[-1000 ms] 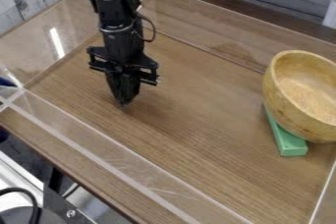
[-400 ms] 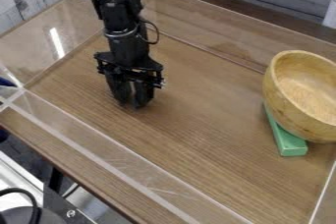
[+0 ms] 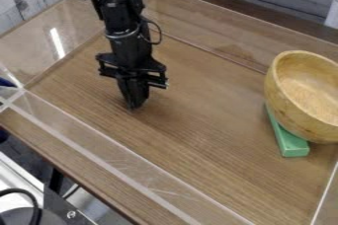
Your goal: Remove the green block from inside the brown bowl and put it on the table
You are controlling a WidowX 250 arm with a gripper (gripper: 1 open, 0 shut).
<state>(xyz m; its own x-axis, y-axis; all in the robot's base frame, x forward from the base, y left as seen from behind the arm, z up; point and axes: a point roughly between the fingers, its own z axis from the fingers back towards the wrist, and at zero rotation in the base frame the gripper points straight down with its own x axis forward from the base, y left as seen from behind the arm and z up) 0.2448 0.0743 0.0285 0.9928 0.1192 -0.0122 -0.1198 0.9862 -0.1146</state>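
The green block (image 3: pixel 288 136) lies on the table (image 3: pixel 199 160), tucked against the brown bowl (image 3: pixel 306 96), not inside. It looks light, stiff, matte; grip its long edges. The tool (image 3: pixel 137 99) is closed, empty, well apart.

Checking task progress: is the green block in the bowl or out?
Out. The green block lies on the table, partly tucked under the empty bowl.
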